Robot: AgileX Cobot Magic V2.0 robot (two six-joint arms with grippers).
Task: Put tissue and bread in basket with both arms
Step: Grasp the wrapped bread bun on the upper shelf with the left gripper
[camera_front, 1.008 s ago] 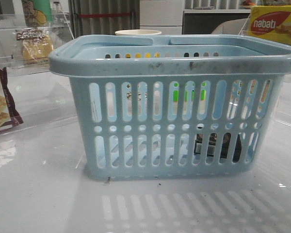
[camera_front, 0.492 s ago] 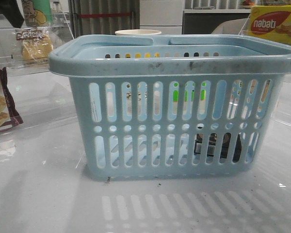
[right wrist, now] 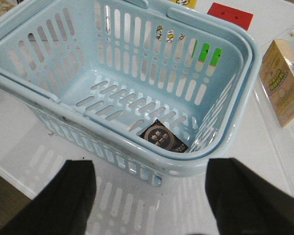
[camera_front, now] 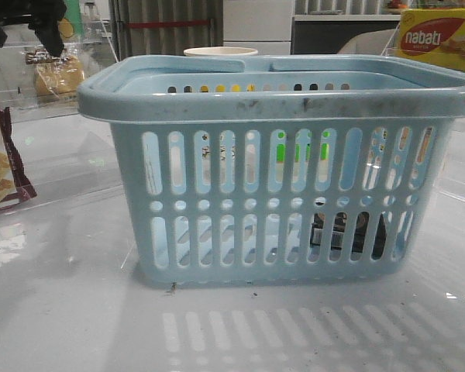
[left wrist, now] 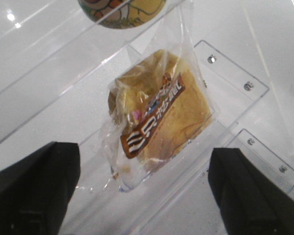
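Observation:
The light-blue basket (camera_front: 279, 101) stands in the middle of the table, and the right wrist view (right wrist: 137, 54) looks down into it. The tissue (right wrist: 162, 138), a small dark pack, lies on the basket floor in a corner; it shows through the slots in the front view (camera_front: 341, 232). The bread (left wrist: 159, 110), in a clear packet with a dark label strip, lies on a clear shelf at the far left (camera_front: 58, 74). My left gripper (left wrist: 144, 196) is open and empty, hovering above the bread (camera_front: 27, 35). My right gripper (right wrist: 157, 200) is open and empty, outside the basket's rim.
A maroon-edged cracker packet (camera_front: 0, 167) lies at the left edge. A yellow nabati box (camera_front: 438, 39) stands at the back right. A pale cup (camera_front: 221, 52) is behind the basket. A yellow carton (right wrist: 284, 83) lies beside the basket. Clear acrylic shelf walls (left wrist: 225, 73) surround the bread.
My left gripper has come into the front view at the top left, above the bread. The basket, tissue and bread have not moved.

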